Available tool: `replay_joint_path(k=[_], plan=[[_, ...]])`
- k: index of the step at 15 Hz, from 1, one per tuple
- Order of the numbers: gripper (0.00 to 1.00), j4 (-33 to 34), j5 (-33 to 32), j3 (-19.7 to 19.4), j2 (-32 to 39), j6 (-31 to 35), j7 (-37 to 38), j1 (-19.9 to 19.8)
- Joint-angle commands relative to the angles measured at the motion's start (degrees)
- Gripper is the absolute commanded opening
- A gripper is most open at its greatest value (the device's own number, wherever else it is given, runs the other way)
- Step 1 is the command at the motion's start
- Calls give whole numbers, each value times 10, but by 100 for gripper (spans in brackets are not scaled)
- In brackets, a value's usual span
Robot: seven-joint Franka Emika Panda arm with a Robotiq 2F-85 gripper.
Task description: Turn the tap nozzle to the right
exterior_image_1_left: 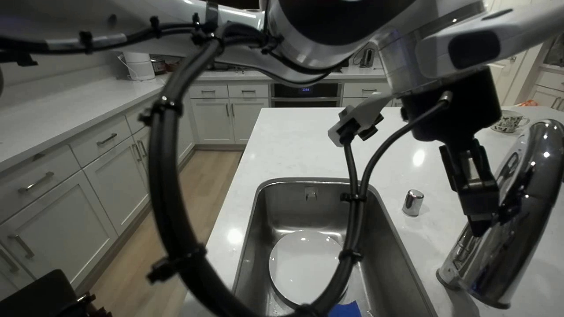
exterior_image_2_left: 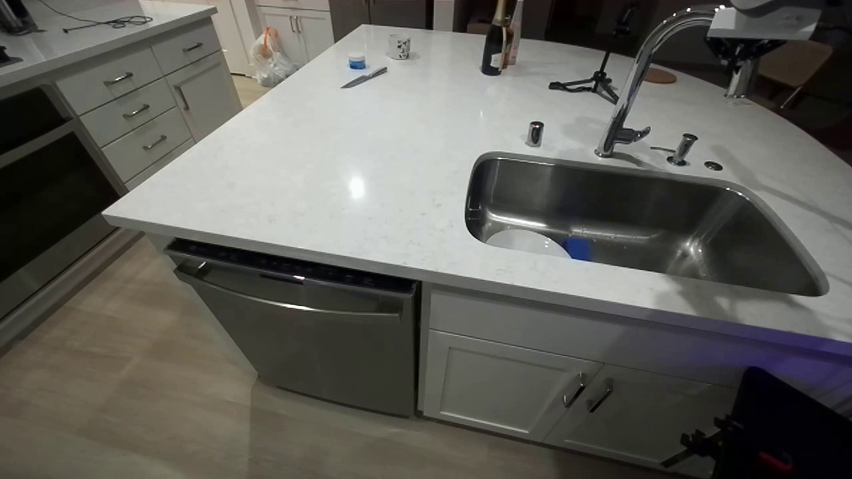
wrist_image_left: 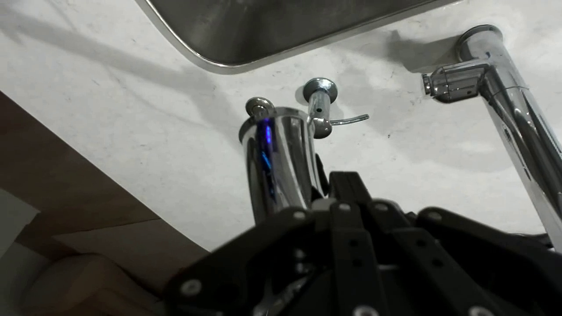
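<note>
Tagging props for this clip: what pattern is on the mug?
The mug is white with a dark figured print, clearest in an exterior view.

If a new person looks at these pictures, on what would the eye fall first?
Probably the thick black cable loop hanging under the robot arm, large in an exterior view. Next, perhaps, the tall shiny tap beside the sink, with the black gripper right next to it. The round white dish inside the sink would also stand out.
</note>
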Motion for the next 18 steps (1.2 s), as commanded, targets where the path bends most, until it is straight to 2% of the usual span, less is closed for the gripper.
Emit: replay_joint_path(k=[1, 12, 18], plan=[[2, 44, 9, -1, 19, -41, -19, -16], [2, 143, 57, 4, 81, -100, -10, -38], [2, 178, 63, 3, 107, -96, 8, -43]])
